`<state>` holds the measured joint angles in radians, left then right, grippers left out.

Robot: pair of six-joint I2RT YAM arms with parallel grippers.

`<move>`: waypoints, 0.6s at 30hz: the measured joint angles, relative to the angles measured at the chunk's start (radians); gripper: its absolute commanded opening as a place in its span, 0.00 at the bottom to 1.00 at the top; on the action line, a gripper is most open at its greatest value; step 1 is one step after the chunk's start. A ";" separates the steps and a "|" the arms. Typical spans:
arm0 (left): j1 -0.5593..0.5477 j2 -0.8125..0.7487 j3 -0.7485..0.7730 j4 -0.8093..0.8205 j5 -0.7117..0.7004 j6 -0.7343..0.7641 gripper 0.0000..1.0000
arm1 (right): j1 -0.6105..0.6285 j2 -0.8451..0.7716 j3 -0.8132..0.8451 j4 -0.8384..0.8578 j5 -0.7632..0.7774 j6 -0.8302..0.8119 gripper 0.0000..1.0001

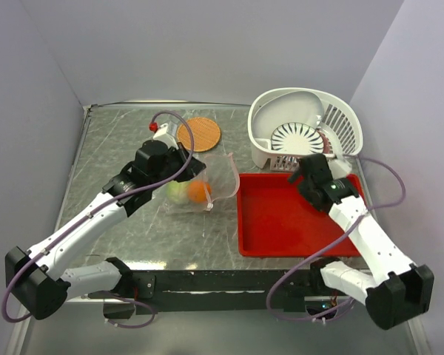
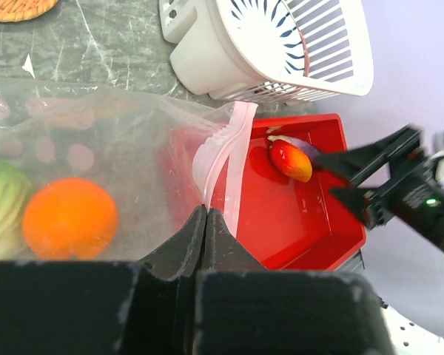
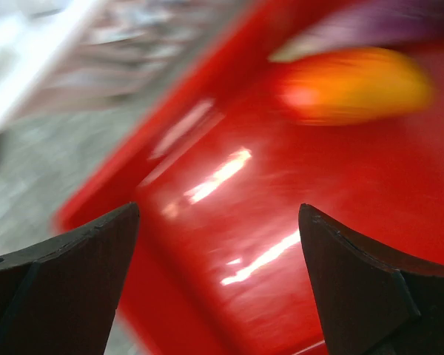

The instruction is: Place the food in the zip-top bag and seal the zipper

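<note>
The clear zip-top bag (image 1: 218, 181) lies left of the red tray, with a pale green cabbage ball (image 1: 177, 194) and an orange ball (image 1: 200, 192) inside it. My left gripper (image 2: 206, 211) is shut on the bag's mouth edge, beside the pinkish zipper (image 2: 226, 159). In the left wrist view the cabbage ball (image 2: 0, 207) and orange ball (image 2: 69, 218) show through the plastic. An orange-red oval fruit (image 2: 290, 160) lies in the tray's far corner. My right gripper (image 3: 218, 222) hangs open just short of the blurred fruit (image 3: 355, 85), with nothing between its fingers.
The red tray (image 1: 281, 229) fills the right middle of the table. A white slotted basket (image 1: 303, 111) stands right behind it. A flat orange-brown disc (image 1: 199, 134) lies behind the bag. Grey walls close in on both sides.
</note>
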<state>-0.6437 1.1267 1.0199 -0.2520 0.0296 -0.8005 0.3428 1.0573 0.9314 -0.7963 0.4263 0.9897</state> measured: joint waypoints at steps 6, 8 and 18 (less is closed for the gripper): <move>0.001 -0.004 -0.009 0.000 0.000 0.003 0.01 | -0.228 -0.039 -0.143 -0.011 -0.016 0.033 0.90; 0.002 -0.006 -0.014 0.000 0.000 0.003 0.01 | -0.296 -0.031 -0.166 0.000 -0.033 0.043 0.90; 0.006 -0.012 -0.017 0.000 0.001 0.011 0.01 | -0.487 0.072 -0.221 0.140 -0.134 0.122 0.90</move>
<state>-0.6380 1.1149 1.0027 -0.2523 0.0303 -0.7891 -0.1444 1.1290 0.7105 -0.6563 0.2928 1.1122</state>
